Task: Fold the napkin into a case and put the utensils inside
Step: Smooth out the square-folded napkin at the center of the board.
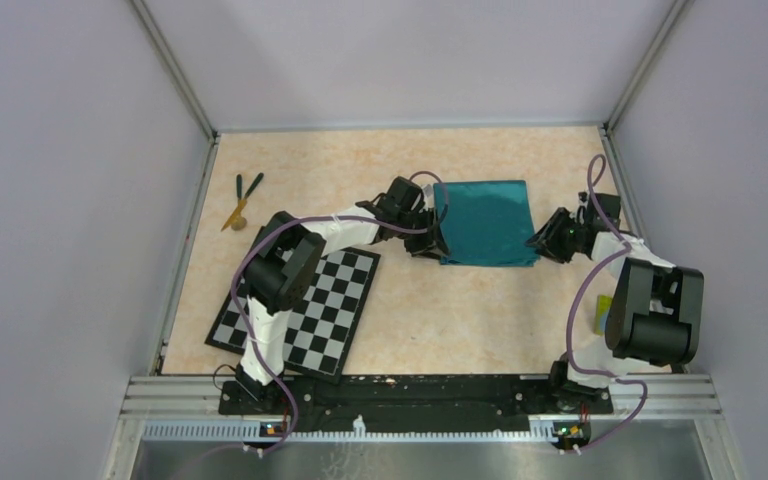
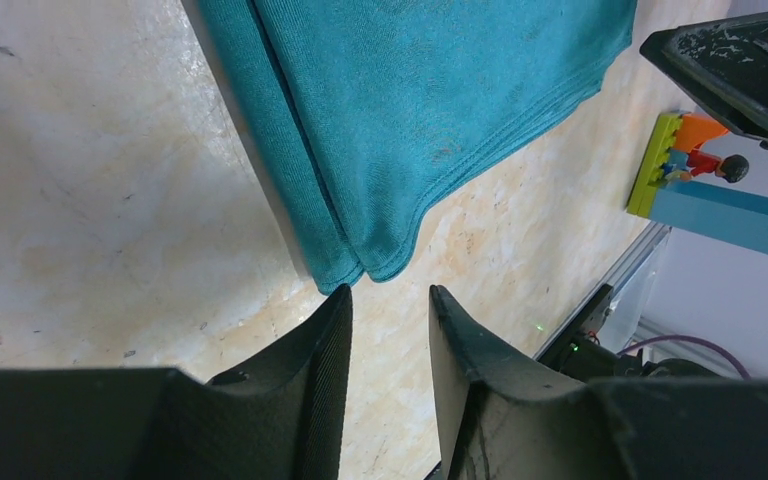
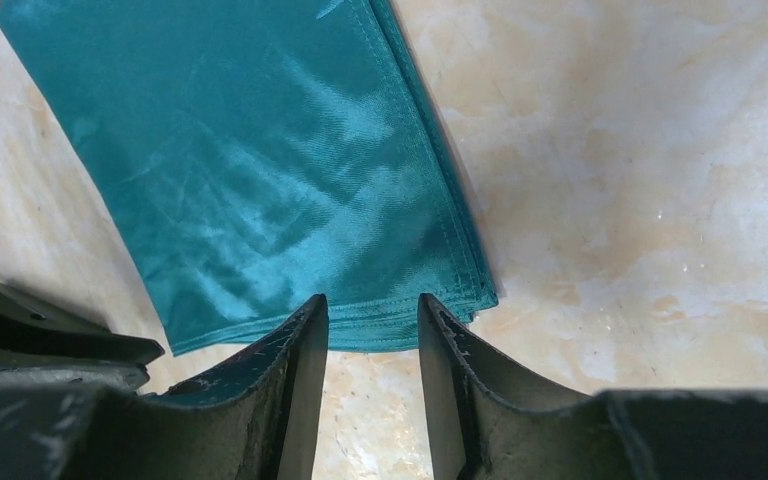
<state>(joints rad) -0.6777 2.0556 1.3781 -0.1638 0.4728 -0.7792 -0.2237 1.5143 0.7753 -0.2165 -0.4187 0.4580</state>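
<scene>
While lined up on the near corners of the layered napkin, lying flat on the table beyond and right of the checkerboard, found left fingers and right fingers part open, clasping nothing. Needed, by judgement, to pinch all layers at both corners together and lift evenly. Counted one napkin, two utensils beyond the checkerboard's left: green handles, tan heads.

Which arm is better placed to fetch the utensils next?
Probably left. The utensils lie far left, nearer the left gripper; the right gripper sits across the napkin, farther away.
</scene>
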